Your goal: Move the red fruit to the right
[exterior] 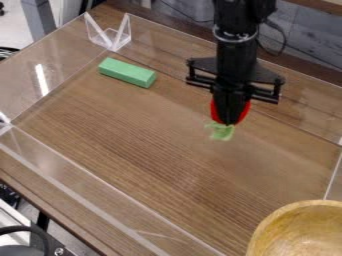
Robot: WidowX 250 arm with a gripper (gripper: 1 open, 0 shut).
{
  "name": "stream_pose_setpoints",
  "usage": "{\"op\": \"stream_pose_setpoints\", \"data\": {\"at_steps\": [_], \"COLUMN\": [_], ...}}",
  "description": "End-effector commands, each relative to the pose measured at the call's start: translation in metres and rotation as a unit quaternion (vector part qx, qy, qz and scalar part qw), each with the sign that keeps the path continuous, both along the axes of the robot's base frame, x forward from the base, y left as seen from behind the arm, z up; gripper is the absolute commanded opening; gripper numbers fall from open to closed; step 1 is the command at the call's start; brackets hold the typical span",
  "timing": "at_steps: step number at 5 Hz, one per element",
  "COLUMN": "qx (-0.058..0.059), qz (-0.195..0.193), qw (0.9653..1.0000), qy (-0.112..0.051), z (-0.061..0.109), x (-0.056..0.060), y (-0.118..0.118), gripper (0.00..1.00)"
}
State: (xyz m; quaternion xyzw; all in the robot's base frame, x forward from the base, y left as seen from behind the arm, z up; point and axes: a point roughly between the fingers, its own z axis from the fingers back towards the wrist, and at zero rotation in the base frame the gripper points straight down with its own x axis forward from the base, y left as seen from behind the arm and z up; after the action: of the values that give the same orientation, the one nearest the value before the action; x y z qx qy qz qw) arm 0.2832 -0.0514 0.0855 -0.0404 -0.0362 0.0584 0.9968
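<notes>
The red fruit point(230, 109) is a small bright red toy with a pale green leafy piece point(223, 131) hanging at its lower end. My gripper point(231, 103) points straight down over the right half of the wooden table and is shut on the red fruit. The fruit's upper part is hidden between the black fingers. Its green tip hangs just above or on the wood; contact cannot be told.
A flat green rectangular block point(127, 72) lies at the back left. A clear plastic wall point(54, 50) rings the wooden table point(147, 150), with a clear folded stand point(110, 34) at the back. A wooden bowl point(302, 232) sits at the front right corner.
</notes>
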Motion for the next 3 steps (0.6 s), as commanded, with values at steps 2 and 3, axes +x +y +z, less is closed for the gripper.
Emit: {"op": "stream_pose_setpoints", "data": {"at_steps": [2,3], "qx": [-0.005,-0.005], "qz": [-0.022,-0.048], "qw": [0.9997,0.9988], "qy": [-0.011,-0.01], "z": [0.0194,0.018], "x": [-0.0106,-0.0051], "y": [-0.003,-0.0017], "gripper": [0.0,1.0]}}
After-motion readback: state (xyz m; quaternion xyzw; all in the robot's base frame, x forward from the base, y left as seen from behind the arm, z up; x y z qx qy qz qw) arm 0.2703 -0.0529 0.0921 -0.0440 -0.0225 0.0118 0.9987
